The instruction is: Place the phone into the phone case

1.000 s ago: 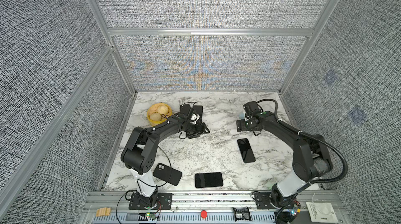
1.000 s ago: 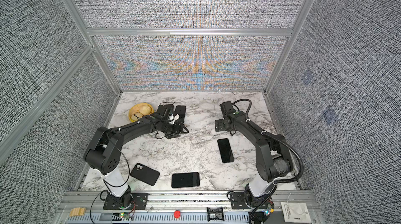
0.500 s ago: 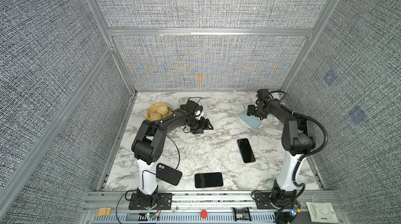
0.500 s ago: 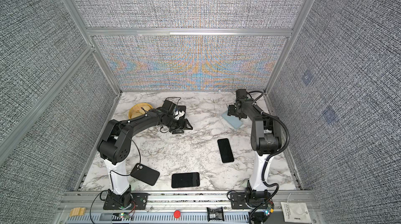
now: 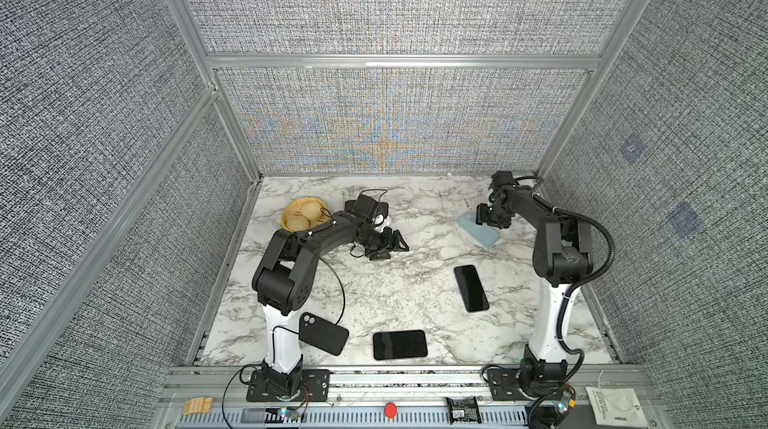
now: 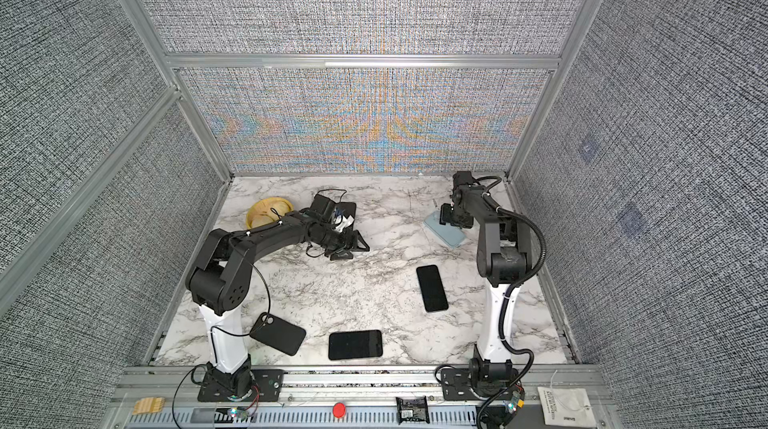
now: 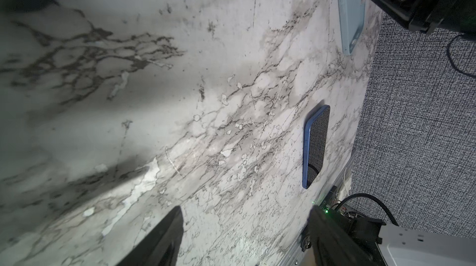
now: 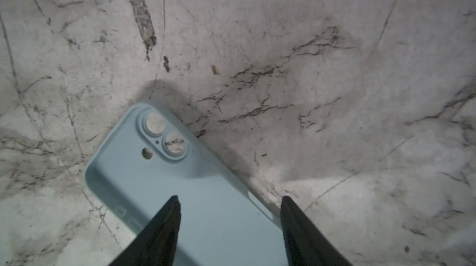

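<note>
The light blue phone case (image 8: 201, 182) lies flat on the marble tabletop (image 5: 395, 281), close to the right edge and toward the far right corner. Marble shows through its camera cut-outs. The right end effector (image 8: 230, 199) hangs directly over it with its jaws apart. In the right wrist view one fingertip (image 8: 175, 201) sits over the case's surface and the other lies just past its long edge, so that edge falls between them. Whether either tip touches the case I cannot tell. Both top views show this end effector (image 5: 490, 221) covering part of the right long side of the case (image 5: 484, 237).

The phone (image 5: 471, 288) lies screen up near the right edge, about midway between the far and near edges. It is well apart from the case and nothing touches it. The left wrist view shows its blue rim (image 7: 318, 146).

The left end effector (image 7: 246, 209) is spread wide with nothing between its fingers. It is held low over bare marble left of the middle, toward the far edge (image 5: 392, 248).

A black phone (image 5: 400, 344) lies at the middle of the near edge. A dark device (image 5: 323, 333) with its camera side up lies near the near left corner, just beside the left arm's white column. A yellow bowl (image 5: 291, 215) holding pale round pieces stands near the far left corner.
</note>
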{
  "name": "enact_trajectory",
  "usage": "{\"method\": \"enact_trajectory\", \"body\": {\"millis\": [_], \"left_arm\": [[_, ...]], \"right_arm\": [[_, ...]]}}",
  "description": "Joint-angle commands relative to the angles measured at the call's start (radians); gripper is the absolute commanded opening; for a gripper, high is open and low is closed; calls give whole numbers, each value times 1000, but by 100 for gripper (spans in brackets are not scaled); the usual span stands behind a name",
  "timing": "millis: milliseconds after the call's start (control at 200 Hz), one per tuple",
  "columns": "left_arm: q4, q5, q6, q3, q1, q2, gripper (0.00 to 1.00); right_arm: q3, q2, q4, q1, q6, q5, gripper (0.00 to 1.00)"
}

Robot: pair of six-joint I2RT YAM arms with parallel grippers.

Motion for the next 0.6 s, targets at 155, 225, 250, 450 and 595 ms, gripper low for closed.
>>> {"method": "enact_trajectory", "body": {"millis": [155, 225, 250, 450, 595], "left_arm": [[26, 14, -6, -11, 0, -13, 77], [29, 14, -7, -14, 0, -15, 77], [30, 14, -7, -14, 0, -15, 76], [42, 20, -10, -20, 0, -11, 76], [45, 25, -10, -23, 0, -11, 76]], "right_arm": [[49, 47, -56, -13, 9, -45, 63], [63, 62, -71, -14, 9, -53, 59], [64, 64, -73, -14, 9, -54, 57], [49, 49, -58, -14, 2, -84, 37], [48, 45, -53, -11, -4, -110, 27]]}}
